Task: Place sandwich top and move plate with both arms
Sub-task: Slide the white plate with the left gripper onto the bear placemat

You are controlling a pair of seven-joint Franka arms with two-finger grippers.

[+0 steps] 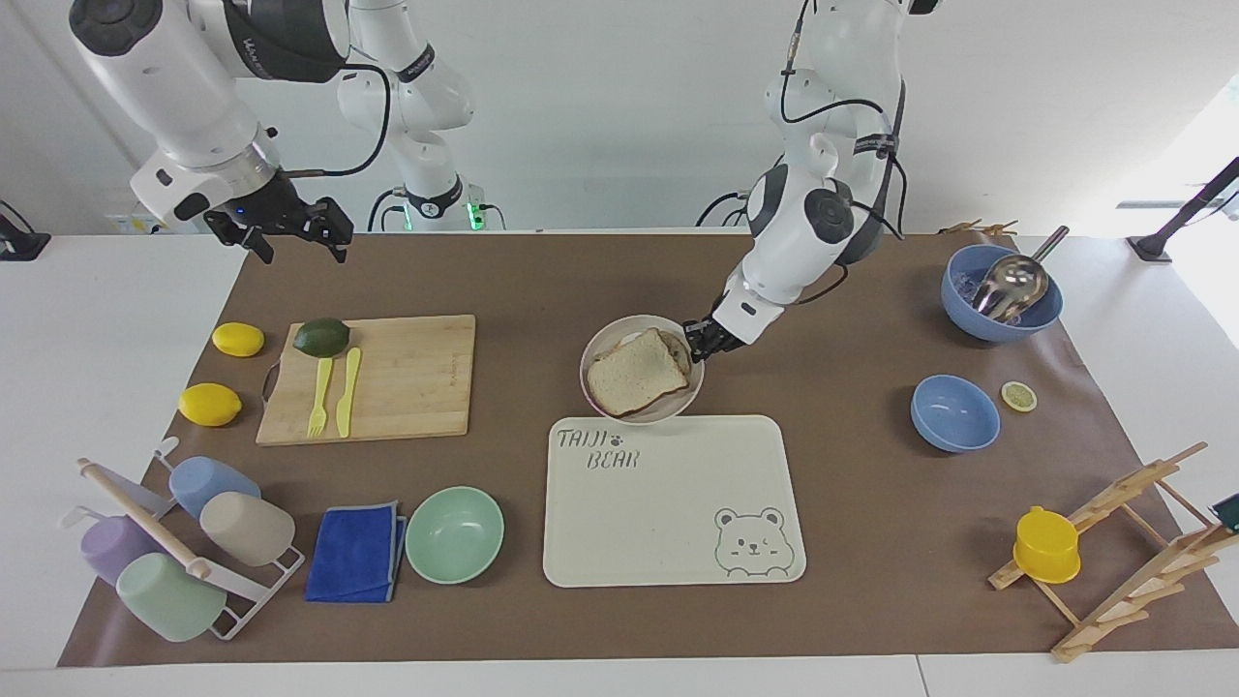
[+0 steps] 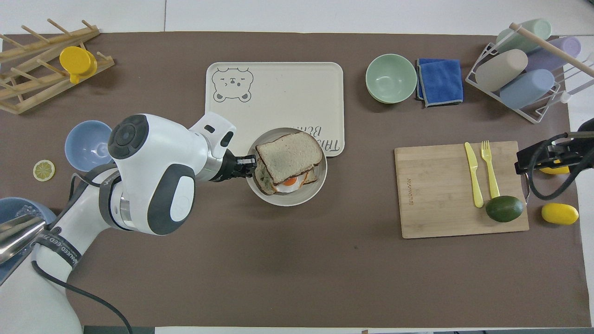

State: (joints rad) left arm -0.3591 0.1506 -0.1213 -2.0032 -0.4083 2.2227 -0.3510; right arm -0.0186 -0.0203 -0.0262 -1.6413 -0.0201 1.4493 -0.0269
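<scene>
The plate point(image 1: 588, 373) is off the mat, tilted, held by its rim in my left gripper point(image 1: 699, 339). It hangs over the edge of the bear-printed tray point(image 1: 668, 523) that lies nearest the robots. In the overhead view the left gripper point(image 2: 250, 163) is shut on the rim of the plate point(image 2: 297, 200). The sandwich top point(image 1: 639, 373) lies askew on the plate. In the overhead view the sandwich top point(image 2: 288, 157) leaves the fried egg point(image 2: 288, 181) and the lower slice partly showing. My right gripper point(image 1: 302, 247) waits open in the air above the mat's corner near the cutting board.
A cutting board point(image 1: 387, 378) carries a yellow fork, a yellow knife and an avocado point(image 1: 321, 336); two lemons point(image 1: 210, 404) lie beside it. A mint bowl point(image 1: 454, 533), a blue cloth and a cup rack stand beside the tray. Blue bowls point(image 1: 954, 412) and a wooden rack are at the left arm's end.
</scene>
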